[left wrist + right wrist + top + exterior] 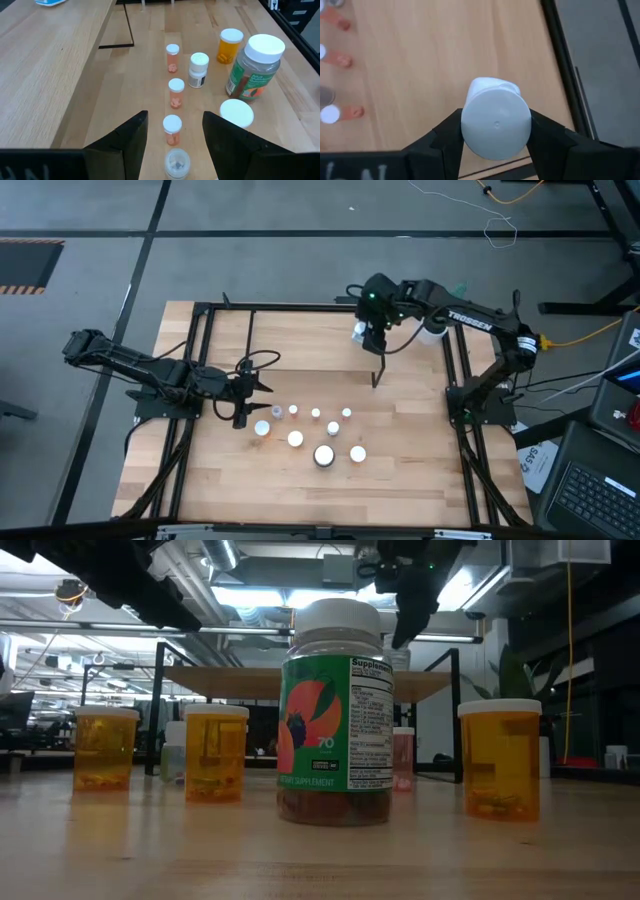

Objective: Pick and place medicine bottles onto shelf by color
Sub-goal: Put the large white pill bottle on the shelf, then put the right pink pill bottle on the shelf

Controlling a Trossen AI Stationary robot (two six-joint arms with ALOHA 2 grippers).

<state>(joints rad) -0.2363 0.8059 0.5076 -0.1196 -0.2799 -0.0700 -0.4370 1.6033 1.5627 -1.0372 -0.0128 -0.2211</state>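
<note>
Big jar (335, 710) labelled "Supplement" and "70" near surface's front edge, amber bottles (215, 752) alongside holding pills, right pincer (495, 131) clamped on white bottle (496, 122) above shelf (300, 320), left pincer (172, 132) parted, empty.

Light wood table (420, 480); glossy amber plastic bottles (215, 752); matt white caps.

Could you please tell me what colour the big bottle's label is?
Mainly green with an orange fruit picture, on the big bottle; clearest in the low view.

Light wooden tabletop (400, 480), black metal table frame (300, 308), grey floor (300, 220), open laptop (598, 492) near the table, orange cable (590, 332), potted green plant (520, 680).
</note>
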